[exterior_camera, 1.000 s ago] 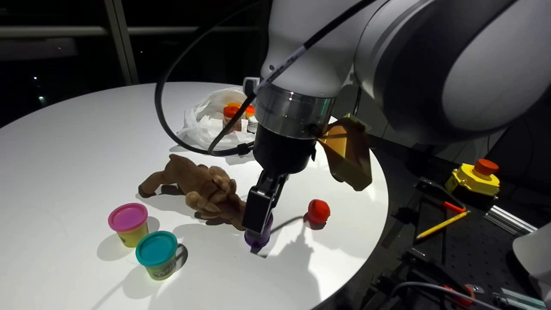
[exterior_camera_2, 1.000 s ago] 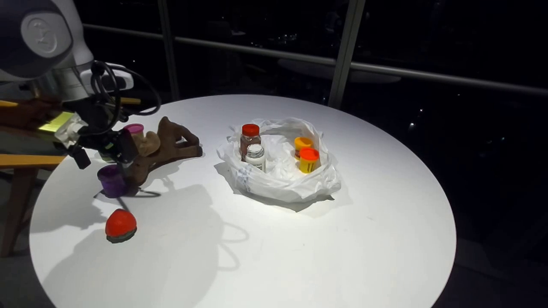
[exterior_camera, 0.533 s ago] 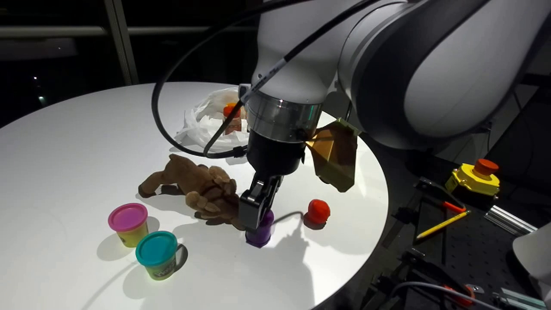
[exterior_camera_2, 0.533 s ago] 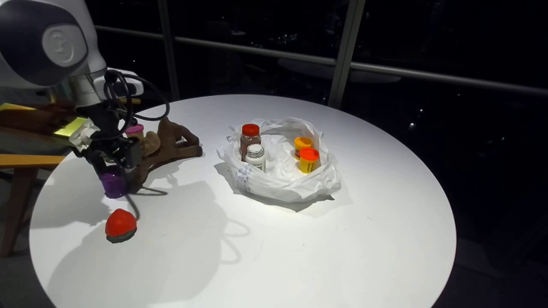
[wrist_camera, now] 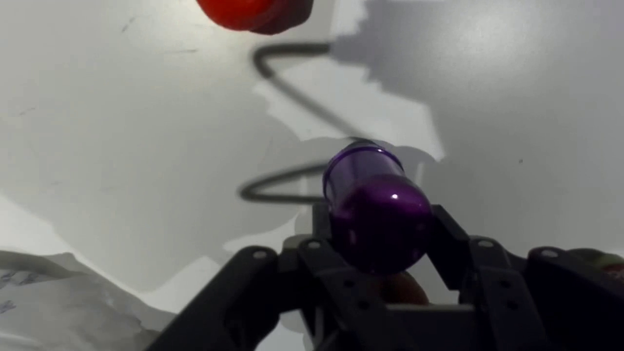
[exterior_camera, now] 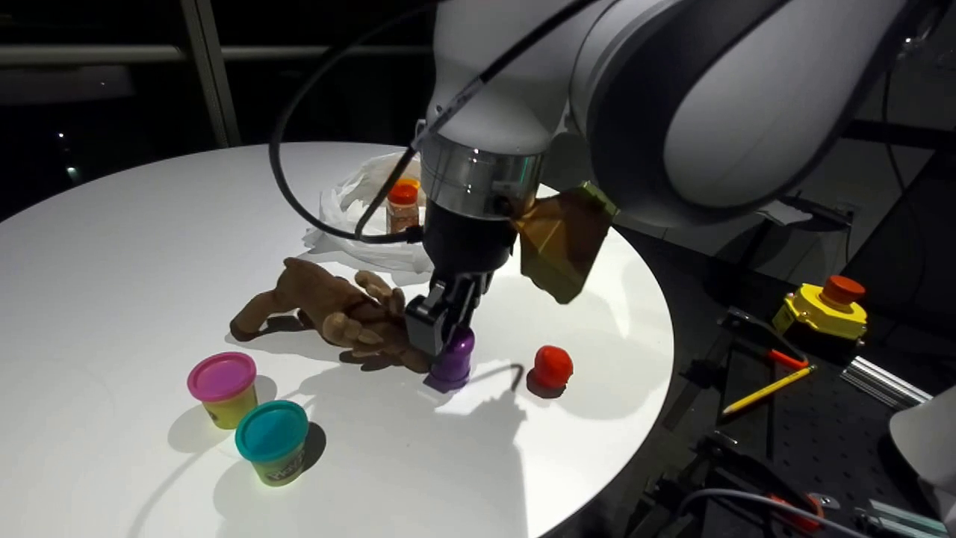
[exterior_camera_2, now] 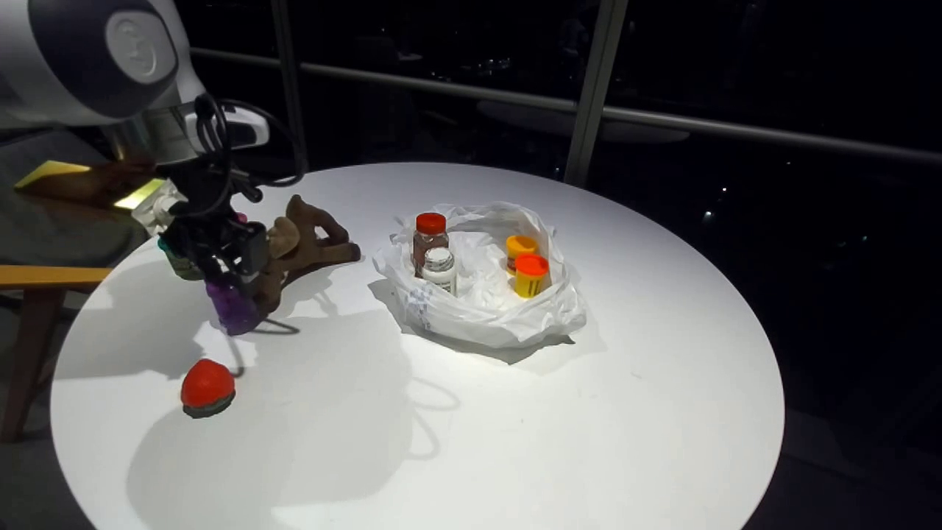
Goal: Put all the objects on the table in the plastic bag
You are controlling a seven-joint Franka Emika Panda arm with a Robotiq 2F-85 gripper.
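Pictured gripping a purple cup (exterior_camera: 453,363) in the claw (wrist_camera: 379,219) just beside a brown toy (exterior_camera: 314,291), well apart from the plastic bag (exterior_camera_2: 486,324).

- Hand (exterior_camera: 447,332) points down at purple cup (exterior_camera: 455,364), gripping it near the domed top; cup partly hidden.
- Brown toy (exterior_camera: 317,299) lies on the white table (exterior_camera: 119,284), one end just beside that cup; contact not discernible.
- Pink-lidded cup (exterior_camera: 222,379) and teal-lidded cup (exterior_camera: 272,437): both upright, close together.
- Red object (exterior_camera: 553,367): apart from purple cup, toward table edge.
- Plastic bag (exterior_camera: 373,255): far side, partly behind arm (exterior_camera: 493,97); red-capped jar (exterior_camera: 403,214) upright inside.
- Off table: yellow pencil (exterior_camera: 768,390), red-buttoned yellow box (exterior_camera: 821,317).
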